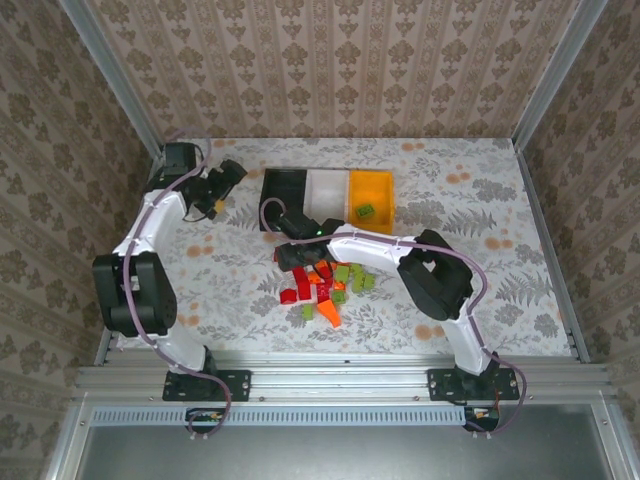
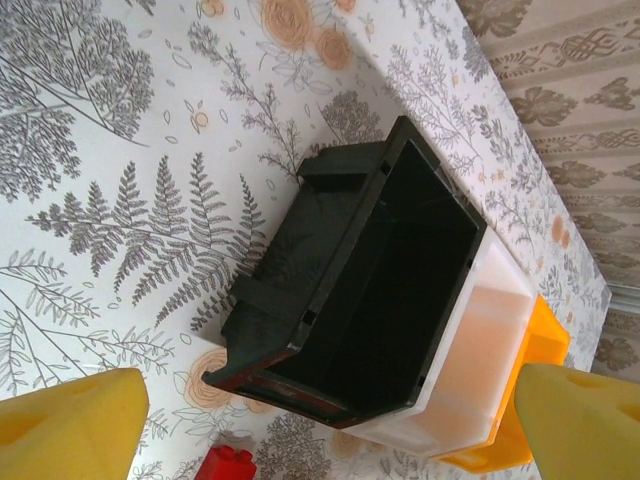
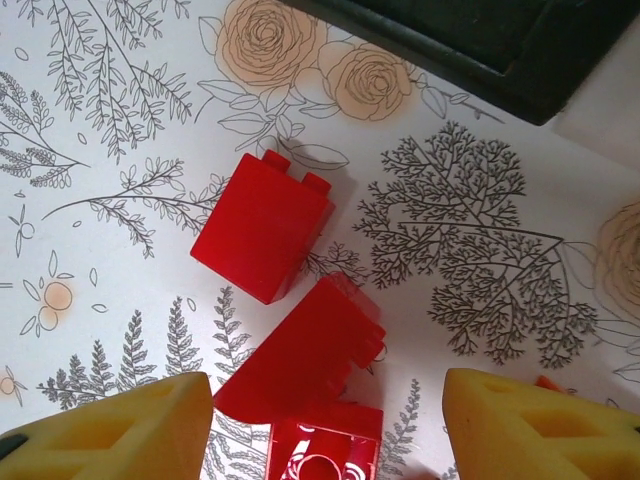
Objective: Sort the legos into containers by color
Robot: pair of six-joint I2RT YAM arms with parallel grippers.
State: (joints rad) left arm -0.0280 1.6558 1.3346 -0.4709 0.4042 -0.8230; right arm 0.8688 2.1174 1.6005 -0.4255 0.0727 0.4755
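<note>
Three small red plastic bricks point(image 3: 262, 240) seem light, stiff, slippery; we would pinch the flat sides; right gripper point(image 3: 325, 400) stands apart.

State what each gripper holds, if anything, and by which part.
Nothing: left gripper and right gripper both open; red bricks lie between the right fingers, ungripped.

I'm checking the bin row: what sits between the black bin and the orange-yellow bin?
The white bin, flush against both, as the top external view shows.
</note>
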